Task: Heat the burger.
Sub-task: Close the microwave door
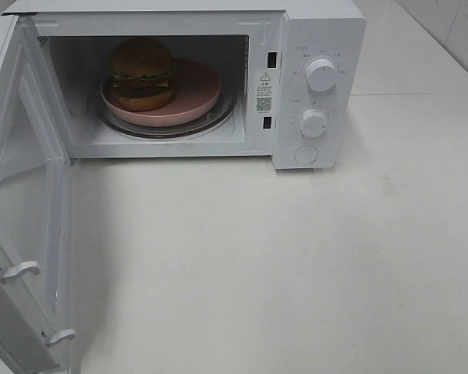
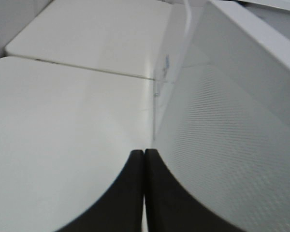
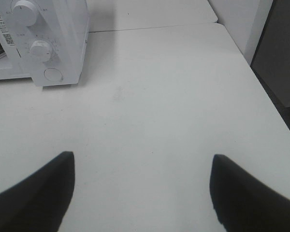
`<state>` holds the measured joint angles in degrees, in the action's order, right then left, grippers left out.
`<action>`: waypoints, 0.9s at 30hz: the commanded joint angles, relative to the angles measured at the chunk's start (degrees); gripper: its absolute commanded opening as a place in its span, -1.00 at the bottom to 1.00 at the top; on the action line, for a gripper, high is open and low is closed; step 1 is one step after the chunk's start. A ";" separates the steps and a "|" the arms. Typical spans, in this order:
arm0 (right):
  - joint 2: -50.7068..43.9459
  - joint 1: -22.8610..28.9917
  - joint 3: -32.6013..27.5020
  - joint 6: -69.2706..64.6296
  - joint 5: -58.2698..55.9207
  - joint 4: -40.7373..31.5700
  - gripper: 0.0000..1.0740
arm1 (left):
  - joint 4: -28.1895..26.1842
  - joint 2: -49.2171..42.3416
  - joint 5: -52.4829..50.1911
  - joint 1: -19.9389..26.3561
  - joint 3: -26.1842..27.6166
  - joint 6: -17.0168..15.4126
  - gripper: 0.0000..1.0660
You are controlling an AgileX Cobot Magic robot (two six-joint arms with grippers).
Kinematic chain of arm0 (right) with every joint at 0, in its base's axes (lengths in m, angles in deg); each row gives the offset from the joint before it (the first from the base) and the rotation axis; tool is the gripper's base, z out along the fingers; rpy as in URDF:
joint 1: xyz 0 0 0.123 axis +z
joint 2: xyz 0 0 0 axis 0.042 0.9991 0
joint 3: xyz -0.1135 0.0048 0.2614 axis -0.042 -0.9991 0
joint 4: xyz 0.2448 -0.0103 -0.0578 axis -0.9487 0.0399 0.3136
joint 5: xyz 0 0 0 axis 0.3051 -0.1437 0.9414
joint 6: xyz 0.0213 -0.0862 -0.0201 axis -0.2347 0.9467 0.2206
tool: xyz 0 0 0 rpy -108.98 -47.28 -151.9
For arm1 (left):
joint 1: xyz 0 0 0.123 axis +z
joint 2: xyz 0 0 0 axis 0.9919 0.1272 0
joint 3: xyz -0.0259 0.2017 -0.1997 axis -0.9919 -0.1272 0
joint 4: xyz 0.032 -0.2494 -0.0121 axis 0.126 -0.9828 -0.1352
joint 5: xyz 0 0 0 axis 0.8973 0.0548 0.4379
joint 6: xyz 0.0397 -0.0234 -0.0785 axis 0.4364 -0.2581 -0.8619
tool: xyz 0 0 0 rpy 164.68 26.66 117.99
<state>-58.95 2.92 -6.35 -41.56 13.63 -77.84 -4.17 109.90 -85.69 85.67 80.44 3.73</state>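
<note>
The burger (image 1: pixel 143 74) stands on a pink round plate (image 1: pixel 195 97) inside the white microwave (image 1: pixel 320 31), on its glass turntable (image 1: pixel 218 118). The microwave door (image 1: pixel 23 218) is swung wide open to the left. Neither gripper shows in the exterior high view. In the left wrist view my left gripper (image 2: pixel 144 155) is shut, its dark fingers pressed together with nothing between them, close beside the door's perforated panel (image 2: pixel 222 145). My right gripper (image 3: pixel 142 164) is open over bare table, off to the right of the microwave's control panel (image 3: pixel 41 48).
Two knobs (image 1: pixel 320 74) and a round button (image 1: pixel 305 153) sit on the microwave's right panel. The white table (image 1: pixel 296 265) stretches in front. Its right edge (image 3: pixel 275 111) drops off beside a dark gap.
</note>
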 commanded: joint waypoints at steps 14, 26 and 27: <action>-1.55 -0.17 -0.23 0.74 -0.11 -0.06 0.40 | 9.05 17.25 -23.38 -12.61 2.06 -8.71 -1.00; -1.55 -0.17 -0.23 0.74 -0.11 -0.06 0.40 | -21.60 27.39 -22.12 -32.77 12.83 13.58 -1.00; -1.55 -0.17 -0.23 0.74 -0.11 -0.06 0.40 | -21.60 27.39 -22.12 -32.77 12.83 13.58 -1.00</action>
<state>-58.95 2.92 -6.35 -41.56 13.63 -77.90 -23.31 137.12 -107.64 53.64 92.93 15.82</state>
